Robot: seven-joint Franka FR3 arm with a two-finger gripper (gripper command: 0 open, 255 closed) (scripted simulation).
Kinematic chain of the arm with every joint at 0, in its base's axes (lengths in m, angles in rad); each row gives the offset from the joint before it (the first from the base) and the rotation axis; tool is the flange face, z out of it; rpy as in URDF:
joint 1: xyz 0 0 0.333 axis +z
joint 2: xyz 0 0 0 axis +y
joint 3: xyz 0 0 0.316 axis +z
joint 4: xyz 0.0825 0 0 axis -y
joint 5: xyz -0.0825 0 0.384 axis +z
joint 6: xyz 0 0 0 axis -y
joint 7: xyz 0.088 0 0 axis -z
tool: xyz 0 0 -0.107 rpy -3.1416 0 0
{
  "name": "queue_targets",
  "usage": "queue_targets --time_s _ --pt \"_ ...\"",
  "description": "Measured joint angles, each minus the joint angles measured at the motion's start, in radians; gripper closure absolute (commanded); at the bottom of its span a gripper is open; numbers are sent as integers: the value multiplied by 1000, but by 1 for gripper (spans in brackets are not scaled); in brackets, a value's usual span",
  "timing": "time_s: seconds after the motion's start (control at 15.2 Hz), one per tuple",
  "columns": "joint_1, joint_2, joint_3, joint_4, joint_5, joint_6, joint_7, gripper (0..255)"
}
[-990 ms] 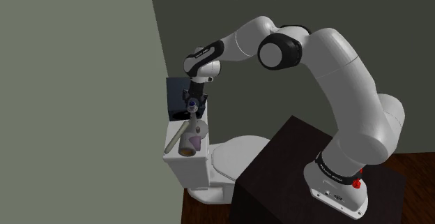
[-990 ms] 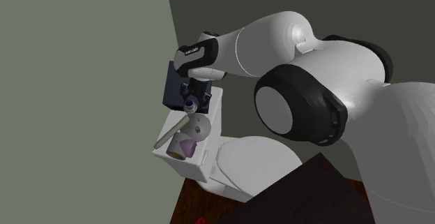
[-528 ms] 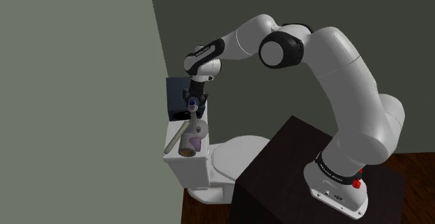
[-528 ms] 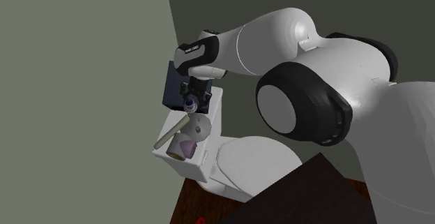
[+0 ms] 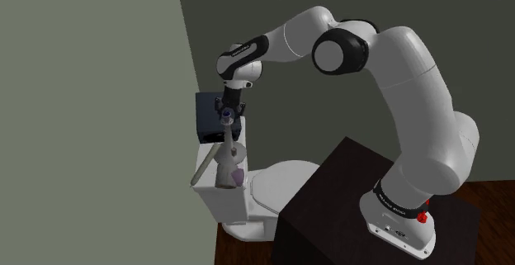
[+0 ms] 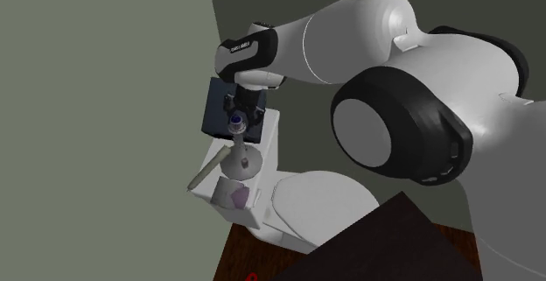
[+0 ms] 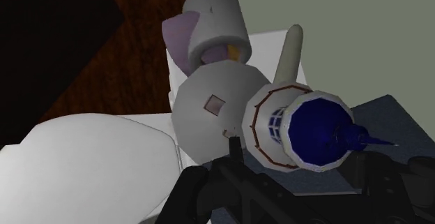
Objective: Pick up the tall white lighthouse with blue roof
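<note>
- Shoulder view: a pale cup, with purple showing on it, sits on the toilet tank beside a beige rod; the arm arches over from its stand, with the gripper pointing down at the tank.
- Second exterior view: the lighthouse hangs roof uppermost from the gripper over the tank lid, in front of a dark box.
- Wrist view: the fingers clasp the lighthouse near its blue roof.
</note>
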Motion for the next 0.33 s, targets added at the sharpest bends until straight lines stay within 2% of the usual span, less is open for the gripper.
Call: queue_targets --time_s 0.33 --pt "-2 -43 -2 -7 -4 -31 12 255"
